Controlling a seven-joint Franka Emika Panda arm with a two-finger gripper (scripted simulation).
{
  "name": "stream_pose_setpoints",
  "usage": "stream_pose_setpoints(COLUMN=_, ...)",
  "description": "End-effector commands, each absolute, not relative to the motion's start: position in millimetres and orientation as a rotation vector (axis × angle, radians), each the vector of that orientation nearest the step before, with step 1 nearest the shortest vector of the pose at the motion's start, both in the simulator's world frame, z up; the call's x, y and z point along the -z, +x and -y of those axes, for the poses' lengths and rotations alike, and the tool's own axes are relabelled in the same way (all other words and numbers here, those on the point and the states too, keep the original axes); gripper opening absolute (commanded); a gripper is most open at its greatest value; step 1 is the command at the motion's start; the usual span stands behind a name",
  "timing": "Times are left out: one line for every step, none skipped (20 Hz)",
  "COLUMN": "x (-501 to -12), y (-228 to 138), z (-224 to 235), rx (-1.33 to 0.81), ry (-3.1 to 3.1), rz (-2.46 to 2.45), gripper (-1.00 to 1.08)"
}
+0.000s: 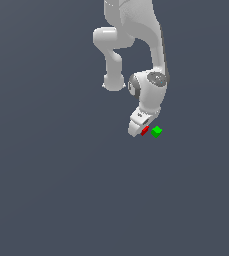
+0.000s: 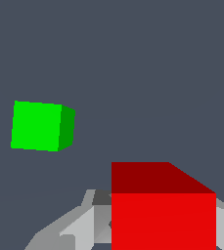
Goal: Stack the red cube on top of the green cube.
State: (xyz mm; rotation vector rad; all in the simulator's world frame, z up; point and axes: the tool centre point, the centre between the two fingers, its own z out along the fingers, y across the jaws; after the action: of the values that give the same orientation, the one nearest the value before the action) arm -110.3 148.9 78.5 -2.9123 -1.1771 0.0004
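Background: plain dark grey-blue ground (image 1: 46,190) fills both views, flat and unmarked.
Gripper: white Panda gripper (image 1: 142,131) at the arm's low end, pointing down toward the ground; in the wrist view only grey-white finger parts (image 2: 79,227) show on both sides of the red cube.
Jaw state: clenched on the red cube, which sits between the fingers.
Red cube: the red cube (image 2: 163,219) is right at the jaws, large in the wrist view with its darker side face visible; in the exterior view only a thin red sliver (image 1: 145,131) shows at the fingertips.
Green cube: the green cube (image 2: 37,126) lies beyond the jaws and off to one side, apart from the red cube, with bare ground between them; in the exterior view it (image 1: 156,131) sits just beside the fingertips, on the exterior view's right.
Arm: white links (image 1: 148,60) rise from the gripper to the upper edge of the exterior view.
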Motion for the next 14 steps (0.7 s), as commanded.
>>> stream_pose_setpoints(x=-74, y=-118, z=-173, rx=0.001, ry=-2.913, rz=1.175, gripper=-1.0)
stream_pose_setpoints(x=-73, y=-121, z=-182, rx=0.001, ry=-2.913, rz=1.175, gripper=-1.0)
stream_pose_setpoints(x=-71, y=-123, z=-190, rx=0.001, ry=-2.913, rz=1.175, gripper=-1.0)
stream_pose_setpoints(x=-70, y=-125, z=-197, rx=0.001, ry=-2.913, rz=1.175, gripper=-1.0)
stream_pose_setpoints(x=-69, y=-127, z=-204, rx=0.0, ry=-2.913, rz=1.174, gripper=-1.0)
stream_pose_setpoints(x=-67, y=-129, z=-210, rx=0.0, ry=-2.913, rz=1.174, gripper=-1.0)
stream_pose_setpoints(x=-66, y=-130, z=-216, rx=0.0, ry=-2.913, rz=1.174, gripper=-1.0)
stream_pose_setpoints(x=-65, y=-132, z=-222, rx=0.0, ry=-2.913, rz=1.174, gripper=-1.0)
stream_pose_setpoints(x=-64, y=-133, z=-226, rx=0.0, ry=-2.913, rz=1.174, gripper=-1.0)
stream_pose_setpoints(x=-64, y=-134, z=-230, rx=0.0, ry=-2.913, rz=1.174, gripper=-1.0)
stream_pose_setpoints(x=-63, y=-135, z=-234, rx=0.0, ry=-2.913, rz=1.174, gripper=-1.0)
stream_pose_setpoints(x=-63, y=-136, z=-237, rx=0.0, ry=-2.913, rz=1.174, gripper=-1.0)
stream_pose_setpoints(x=-62, y=-136, z=-239, rx=0.0, ry=-2.913, rz=1.174, gripper=-1.0)
stream_pose_setpoints(x=-62, y=-137, z=-241, rx=0.0, ry=-2.914, rz=1.174, gripper=-1.0)
